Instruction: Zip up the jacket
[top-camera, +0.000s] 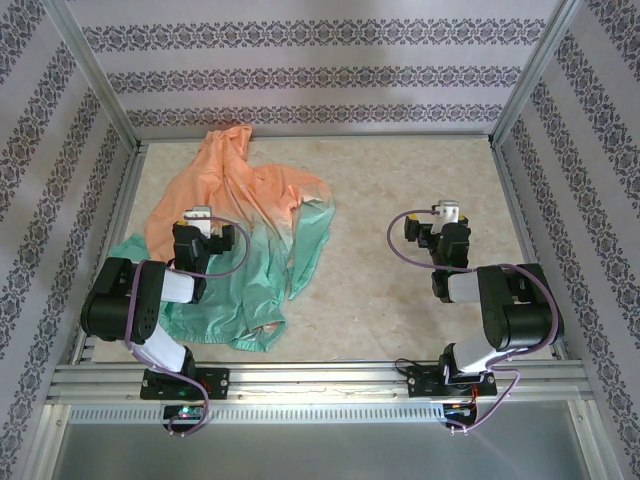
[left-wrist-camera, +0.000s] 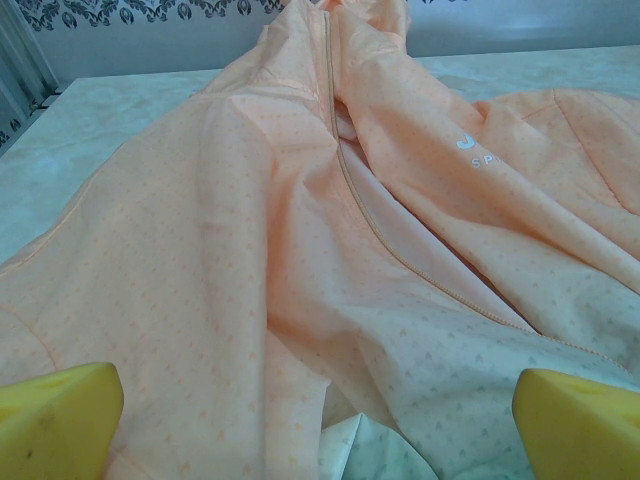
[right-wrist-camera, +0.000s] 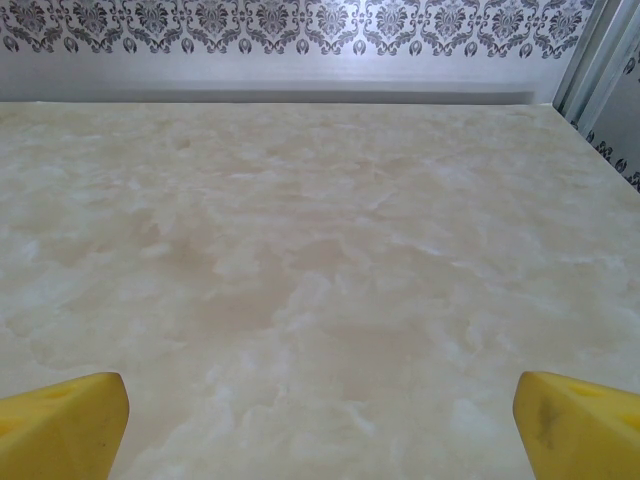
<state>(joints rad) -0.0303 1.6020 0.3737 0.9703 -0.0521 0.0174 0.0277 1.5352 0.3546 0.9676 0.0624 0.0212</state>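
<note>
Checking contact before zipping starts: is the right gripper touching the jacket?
Apart. The top view shows a wide stretch of bare table between the right gripper and the jacket.

The left arm (top-camera: 130, 300) and right arm (top-camera: 510, 315) are wearing black shells with a white piece in the middle. A thin purple cable (top-camera: 390, 236) is looping along each. Yellow pads (left-wrist-camera: 55, 420) are covering the tips of the left tool (left-wrist-camera: 320, 425) and right tool (right-wrist-camera: 320, 425).

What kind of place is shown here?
Probably a robot test booth, not a home: an aluminium frame holds patterned wall panels around a pale table, where the jacket lies.
</note>
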